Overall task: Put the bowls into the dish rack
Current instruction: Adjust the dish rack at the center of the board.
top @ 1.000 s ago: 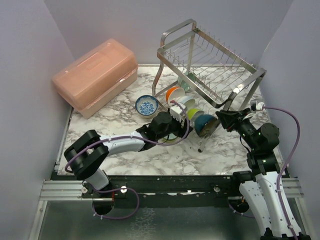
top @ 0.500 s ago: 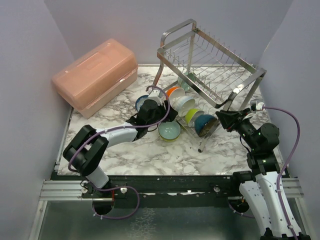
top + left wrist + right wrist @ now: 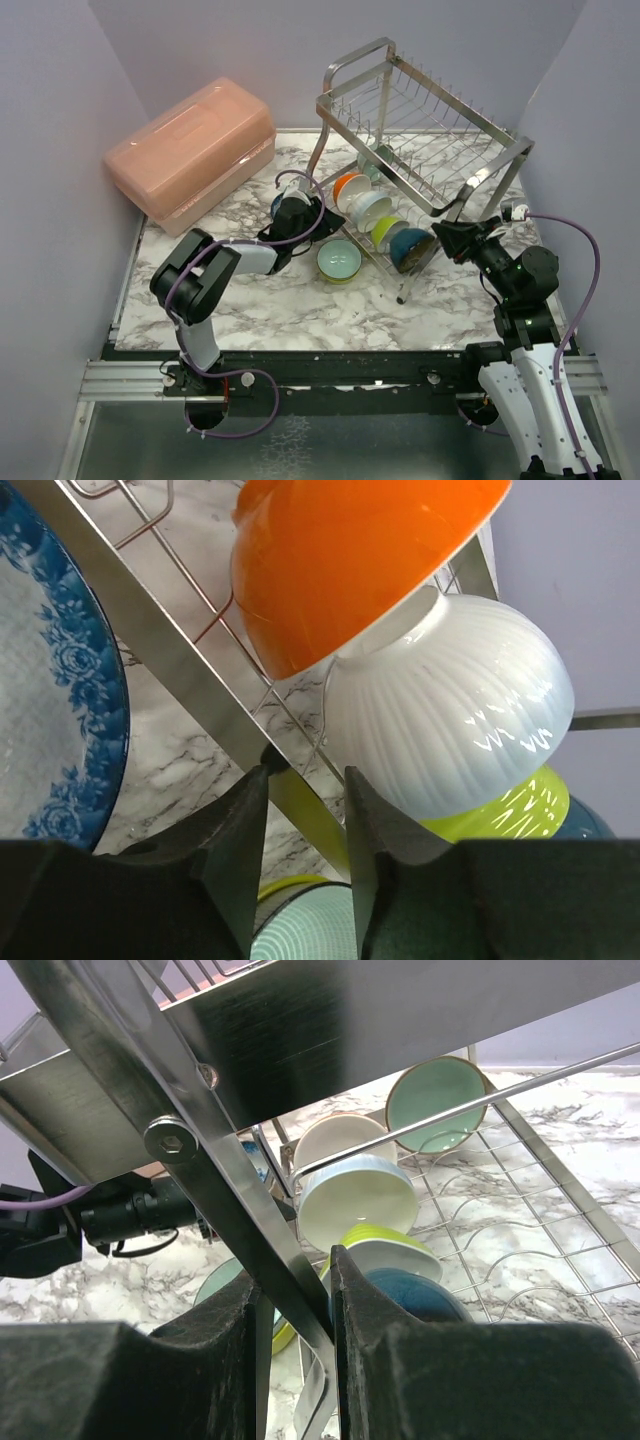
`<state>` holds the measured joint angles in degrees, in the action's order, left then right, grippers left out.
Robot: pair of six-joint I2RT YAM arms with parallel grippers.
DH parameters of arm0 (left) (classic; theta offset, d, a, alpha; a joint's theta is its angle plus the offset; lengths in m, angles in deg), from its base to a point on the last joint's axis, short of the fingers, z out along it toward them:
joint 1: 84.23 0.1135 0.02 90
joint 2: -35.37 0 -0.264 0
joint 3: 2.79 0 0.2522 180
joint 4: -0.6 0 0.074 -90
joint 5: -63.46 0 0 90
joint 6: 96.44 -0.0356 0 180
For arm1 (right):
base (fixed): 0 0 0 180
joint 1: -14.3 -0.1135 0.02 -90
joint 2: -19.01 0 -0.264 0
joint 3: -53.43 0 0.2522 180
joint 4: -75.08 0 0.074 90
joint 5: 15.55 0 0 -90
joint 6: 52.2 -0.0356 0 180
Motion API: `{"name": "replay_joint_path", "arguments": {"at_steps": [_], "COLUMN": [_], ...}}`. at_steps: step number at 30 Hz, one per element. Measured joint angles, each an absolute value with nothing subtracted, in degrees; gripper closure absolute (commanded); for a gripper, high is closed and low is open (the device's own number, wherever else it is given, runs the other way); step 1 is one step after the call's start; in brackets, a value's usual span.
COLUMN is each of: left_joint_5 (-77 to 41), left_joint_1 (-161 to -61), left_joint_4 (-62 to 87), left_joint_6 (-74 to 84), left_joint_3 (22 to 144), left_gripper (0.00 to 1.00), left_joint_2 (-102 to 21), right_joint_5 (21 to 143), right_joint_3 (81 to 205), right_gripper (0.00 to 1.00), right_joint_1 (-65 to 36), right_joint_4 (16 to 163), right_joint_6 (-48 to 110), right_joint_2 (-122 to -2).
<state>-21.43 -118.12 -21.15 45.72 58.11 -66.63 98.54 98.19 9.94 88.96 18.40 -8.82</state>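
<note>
Steel dish rack (image 3: 420, 130) clenched by right gripper (image 3: 297, 1260); left gripper (image 3: 305, 775) moved off mint bowl (image 3: 339, 261) to rack's lower rail beside patterned bowl (image 3: 50, 710), fingers part-open, empty.

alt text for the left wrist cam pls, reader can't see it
Close-up from the left gripper, its two dark fingers either side of a steel rail of the dish rack. Beyond it an orange bowl, a white ribbed bowl and a lime bowl stand on edge in a row; a blue-and-white patterned bowl sits at left.

Eight bowls (image 3: 340, 262); one dish rack (image 3: 357, 56); one pink box (image 3: 190, 150).
</note>
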Motion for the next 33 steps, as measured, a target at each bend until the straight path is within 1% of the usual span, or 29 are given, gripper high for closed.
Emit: {"name": "replay_joint_path", "arguments": {"at_steps": [1,6,11,23,33], "left_joint_5": [-21.19,-20.51,-19.92,-16.54,-14.29], "left_joint_1": [-117.99,-117.73,-117.6,-117.31,-116.81], "left_joint_4": [-21.8,-23.73,-23.7,-22.74,-21.76], "left_joint_6": [46.2,47.19,47.1,44.87,43.95], "left_joint_3": [58.11,58.65,60.9,73.69,83.85], "left_gripper": [0.7,0.76,0.81,0.82,0.82], "left_joint_2": [-67.18,-69.32,-71.09,-80.51,-87.53], "right_joint_5": [98.52,99.18,101.74,107.99,110.32], "right_joint_3": [98.19,98.19,98.19,96.51,96.47], "right_gripper": [0.96,0.99,0.99,0.99,0.99], "right_joint_1": [10.01,10.27,10.88,11.49,11.76], "right_joint_4": [88.96,88.96,88.59,84.29,77.12], "right_joint_6": [18.42,19.23,20.24,21.46,21.18], "right_joint_2": [-8.82,-8.82,-8.71,-8.76,-15.12]}}
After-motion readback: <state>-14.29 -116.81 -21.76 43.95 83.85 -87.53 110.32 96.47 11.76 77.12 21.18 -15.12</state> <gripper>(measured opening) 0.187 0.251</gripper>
